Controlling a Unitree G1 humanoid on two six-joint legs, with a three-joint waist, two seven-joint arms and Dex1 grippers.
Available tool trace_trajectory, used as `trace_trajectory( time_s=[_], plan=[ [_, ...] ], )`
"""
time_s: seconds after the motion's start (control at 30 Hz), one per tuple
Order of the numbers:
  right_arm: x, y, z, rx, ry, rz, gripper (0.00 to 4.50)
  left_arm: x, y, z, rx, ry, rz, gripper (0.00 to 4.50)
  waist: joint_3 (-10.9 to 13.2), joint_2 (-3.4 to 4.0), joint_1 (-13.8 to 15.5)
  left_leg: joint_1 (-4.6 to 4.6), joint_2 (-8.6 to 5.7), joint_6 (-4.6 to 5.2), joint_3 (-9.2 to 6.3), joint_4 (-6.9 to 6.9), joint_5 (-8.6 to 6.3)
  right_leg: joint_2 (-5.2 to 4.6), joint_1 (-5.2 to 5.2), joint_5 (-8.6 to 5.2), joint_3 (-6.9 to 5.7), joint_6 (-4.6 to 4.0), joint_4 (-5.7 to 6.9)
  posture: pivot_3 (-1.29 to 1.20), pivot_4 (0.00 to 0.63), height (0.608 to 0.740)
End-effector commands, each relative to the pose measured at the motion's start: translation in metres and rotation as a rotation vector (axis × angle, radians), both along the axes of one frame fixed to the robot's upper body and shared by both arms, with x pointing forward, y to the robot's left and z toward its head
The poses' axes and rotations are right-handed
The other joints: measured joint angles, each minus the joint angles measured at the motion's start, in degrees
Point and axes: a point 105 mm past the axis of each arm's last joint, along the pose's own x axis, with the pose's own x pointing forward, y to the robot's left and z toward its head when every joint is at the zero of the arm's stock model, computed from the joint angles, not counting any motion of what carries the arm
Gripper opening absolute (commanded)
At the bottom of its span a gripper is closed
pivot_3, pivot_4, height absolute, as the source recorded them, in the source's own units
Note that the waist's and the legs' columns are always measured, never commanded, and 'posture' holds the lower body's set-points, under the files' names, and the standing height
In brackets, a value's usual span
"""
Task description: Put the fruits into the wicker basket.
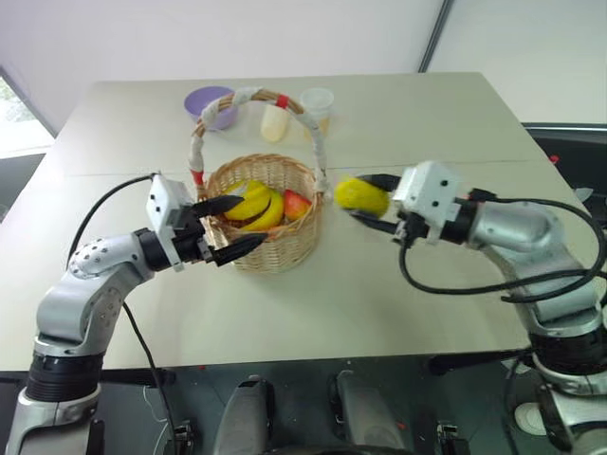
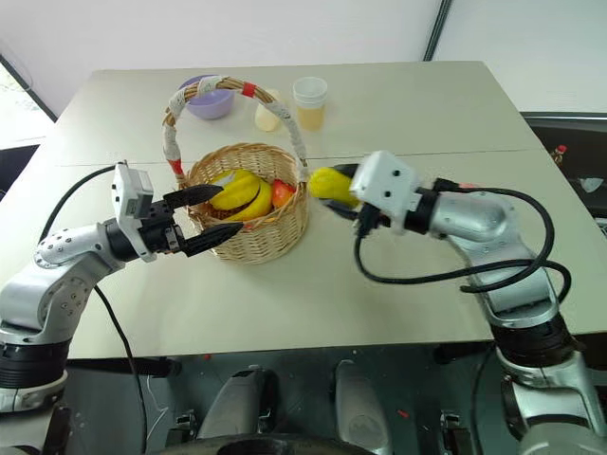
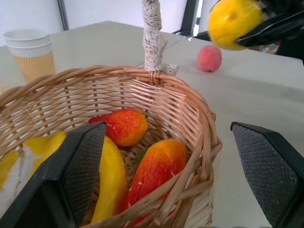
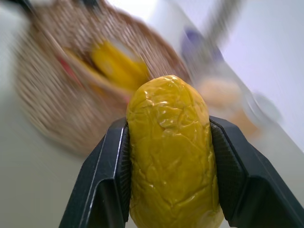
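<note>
a: right gripper (image 2: 334, 194) clamped across the yellow lemon-like fruit (image 2: 330, 184), carried in the air just beside the wicker basket (image 2: 248, 201) rim, handle side.
b: handling?
a: probably light, hollow toy; wrinkled skin, likely some give, not slippery. pinch across the short waist looks sound.
b: axis?
a: long axis lying roughly level, running out past the fingertips, far end toward the basket.
b: left gripper (image 1: 230, 230)?
a: wide open, empty, straddling the near rim. red-orange fruit (image 3: 124, 126) already inside; pink peach (image 3: 209, 58) lying on the table (image 1: 379, 284), well apart.
</note>
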Motion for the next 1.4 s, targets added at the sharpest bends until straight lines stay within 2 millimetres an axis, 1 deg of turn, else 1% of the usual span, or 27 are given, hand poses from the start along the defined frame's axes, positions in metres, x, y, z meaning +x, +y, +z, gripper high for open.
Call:
trace_trajectory(
  time_s=[0.03,0.13,0.23,0.27,0.3,0.37,0.4,0.53,0.6,0.67,0.7,0.73,0.8,0.83,0.87,0.9,0.93,0.97,1.07,1.1,1.17,1.23,1.3,1.4],
  plan=[
    [0.009,0.042,0.000,-0.025,-0.042,0.038,1.70,-0.002,0.003,0.011,0.002,-0.054,0.003,4.50,0.00,0.00,-0.23,0.00,-0.02,0.00,0.03,0.00,0.00,-0.01,-0.01,0.00,0.01,0.00,-0.01,0.00,0.150,0.740],
    [0.023,0.064,-0.001,-0.039,-0.055,0.022,1.70,-0.004,0.003,0.012,0.001,-0.056,0.009,4.50,0.00,0.00,0.13,-0.03,-0.02,-0.02,-0.03,-0.01,0.01,0.01,-0.06,-0.01,-0.06,-0.02,0.01,0.00,0.150,0.740],
    [0.038,0.078,-0.003,-0.066,-0.072,-0.009,1.70,-0.008,0.002,0.012,-0.003,-0.057,0.011,4.50,0.00,0.00,0.22,-0.12,-0.03,-0.02,-0.04,-0.01,0.01,-0.10,-0.10,-0.01,-0.06,-0.02,-0.01,0.00,0.150,0.740],
    [0.040,0.080,-0.004,-0.075,-0.076,-0.012,2.73,-0.010,0.002,0.012,-0.002,-0.057,0.012,4.50,0.00,0.00,0.29,-0.12,-0.04,-0.02,-0.01,-0.01,0.01,-0.15,-0.10,0.00,-0.05,-0.01,-0.02,0.00,0.150,0.740],
    [0.044,0.081,-0.004,-0.081,-0.080,-0.023,3.07,-0.011,0.002,0.012,-0.005,-0.057,0.017,4.50,0.00,-0.01,0.32,-0.13,-0.06,-0.02,-0.02,-0.01,0.01,-0.19,-0.10,0.00,-0.06,-0.01,-0.02,0.00,0.150,0.740],
    [0.046,0.081,-0.002,-0.075,-0.091,-0.033,4.11,-0.012,0.003,0.014,-0.010,-0.059,0.024,4.50,0.00,-0.01,0.29,-0.13,-0.07,-0.02,-0.02,-0.01,0.01,-0.20,-0.10,0.00,-0.06,-0.01,-0.02,0.00,0.150,0.740],
    [0.046,0.081,-0.001,-0.068,-0.096,-0.032,4.38,-0.013,0.003,0.014,-0.010,-0.060,0.027,4.50,0.00,0.00,0.24,-0.13,-0.06,-0.02,-0.03,-0.01,0.01,-0.19,-0.10,0.00,-0.07,-0.01,-0.02,0.00,0.150,0.740],
    [0.035,0.075,0.011,-0.029,-0.141,0.005,4.38,-0.013,0.002,0.015,-0.012,-0.062,0.025,4.50,0.00,0.00,0.08,-0.12,-0.05,-0.02,-0.02,-0.02,0.01,-0.17,-0.10,0.00,-0.07,-0.01,-0.02,0.00,0.150,0.740],
    [0.018,0.066,0.022,0.024,-0.153,0.064,4.38,-0.013,-0.002,0.017,-0.016,-0.066,0.010,4.50,0.00,0.00,0.12,-0.11,-0.04,-0.02,-0.02,-0.02,0.01,-0.16,-0.10,0.00,-0.07,-0.01,-0.02,0.00,0.150,0.740],
    [-0.001,0.048,0.029,0.034,-0.154,0.101,4.38,-0.014,-0.009,0.019,-0.023,-0.067,-0.021,4.50,0.00,-0.01,0.60,-0.12,-0.04,0.00,-0.04,-0.02,0.00,-0.16,-0.10,0.00,-0.08,-0.01,-0.02,0.00,0.150,0.740],
    [-0.006,0.031,0.032,0.050,-0.119,0.073,4.38,-0.016,-0.018,0.020,-0.023,-0.067,-0.059,4.50,0.00,-0.02,0.77,-0.19,-0.07,-0.01,-0.14,-0.02,0.00,-0.19,-0.08,0.00,-0.14,-0.01,-0.04,0.00,0.150,0.740],
    [-0.010,0.020,0.034,0.059,-0.093,0.053,4.38,-0.018,-0.023,0.021,-0.022,-0.067,-0.086,4.50,0.00,-0.02,0.76,-0.19,-0.08,0.02,-0.16,-0.01,-0.01,-0.21,-0.03,0.00,-0.16,0.00,-0.11,0.00,0.150,0.740],
    [0.002,-0.033,0.023,0.073,-0.014,-0.171,4.38,-0.019,-0.042,0.023,-0.019,-0.080,-0.163,4.50,-0.03,-0.08,1.07,-0.18,-0.11,0.04,-0.14,-0.01,-0.02,-0.26,0.04,0.01,-0.16,0.01,-0.18,0.00,0.150,0.740],
    [0.008,-0.055,0.013,0.034,0.000,-0.275,4.38,-0.019,-0.048,0.025,-0.021,-0.085,-0.188,4.50,-0.04,-0.09,1.46,-0.12,-0.12,0.05,-0.15,0.00,-0.03,-0.26,0.13,0.01,-0.17,0.01,-0.24,0.00,0.150,0.740],
    [0.013,-0.083,-0.001,-0.016,0.027,-0.395,4.38,-0.020,-0.056,0.027,-0.028,-0.090,-0.219,4.50,-0.04,-0.09,1.46,-0.08,-0.14,0.06,-0.15,-0.01,-0.04,-0.25,0.27,0.01,-0.19,0.01,-0.32,0.00,0.150,0.740],
    [0.017,-0.103,-0.012,-0.048,0.055,-0.487,4.38,-0.021,-0.061,0.028,-0.034,-0.093,-0.245,4.50,-0.05,-0.07,1.69,-0.07,-0.15,0.07,-0.12,-0.01,-0.04,-0.23,0.28,0.01,-0.17,0.01,-0.36,0.00,0.150,0.740],
    [0.018,-0.116,-0.018,-0.065,0.073,-0.542,4.38,-0.022,-0.065,0.029,-0.037,-0.094,-0.262,4.50,-0.04,-0.09,1.65,-0.09,-0.23,0.09,-0.03,-0.01,-0.05,-0.20,0.29,0.01,-0.17,0.01,-0.45,0.00,0.150,0.740],
    [0.018,-0.123,-0.022,-0.070,0.083,-0.570,4.38,-0.022,-0.067,0.029,-0.038,-0.095,-0.271,4.50,-0.02,-0.05,1.28,-0.08,-0.21,0.10,0.03,-0.01,-0.06,-0.16,0.31,0.00,-0.16,0.00,-0.47,0.00,0.150,0.740],
    [0.036,-0.190,-0.044,0.006,0.136,-0.887,4.38,-0.025,-0.082,0.031,-0.045,-0.112,-0.331,4.50,-0.02,0.06,0.03,-0.02,-0.11,0.12,0.07,-0.03,-0.07,-0.01,0.21,0.01,-0.02,0.02,-0.42,0.00,0.150,0.740],
    [0.038,-0.202,-0.049,0.030,0.143,-0.946,4.38,-0.026,-0.085,0.031,-0.049,-0.117,-0.343,4.50,-0.02,0.05,-0.02,0.00,-0.08,0.12,0.06,-0.03,-0.07,0.04,0.22,0.01,-0.01,0.02,-0.40,0.00,0.150,0.740],
    [0.045,-0.212,-0.059,0.105,0.167,-0.989,4.38,-0.029,-0.092,0.030,-0.055,-0.116,-0.366,4.50,-0.03,0.08,-0.09,0.03,-0.08,0.12,0.08,-0.03,-0.07,0.11,0.23,0.01,0.00,0.01,-0.38,0.00,0.150,0.740],
    [0.052,-0.214,-0.064,0.171,0.187,-1.006,4.38,-0.030,-0.095,0.028,-0.055,-0.116,-0.372,4.50,-0.03,0.08,-0.22,0.03,-0.07,0.12,0.08,-0.04,-0.07,0.14,0.22,0.01,0.03,0.01,-0.35,0.00,0.150,0.740],
    [0.060,-0.220,-0.068,0.225,0.202,-1.042,4.38,-0.031,-0.096,0.029,-0.064,-0.115,-0.368,4.50,-0.01,0.13,-0.21,0.05,-0.06,0.12,0.08,-0.03,-0.07,0.16,0.22,0.01,0.10,0.02,-0.33,0.00,0.150,0.740],
    [0.068,-0.232,-0.077,0.254,0.224,-1.104,4.38,-0.032,-0.095,0.029,-0.063,-0.115,-0.363,4.50,-0.01,0.14,0.10,0.03,-0.09,0.11,0.07,-0.02,-0.06,0.10,0.19,0.01,0.10,0.02,-0.26,0.00,0.150,0.740]
  ],
)
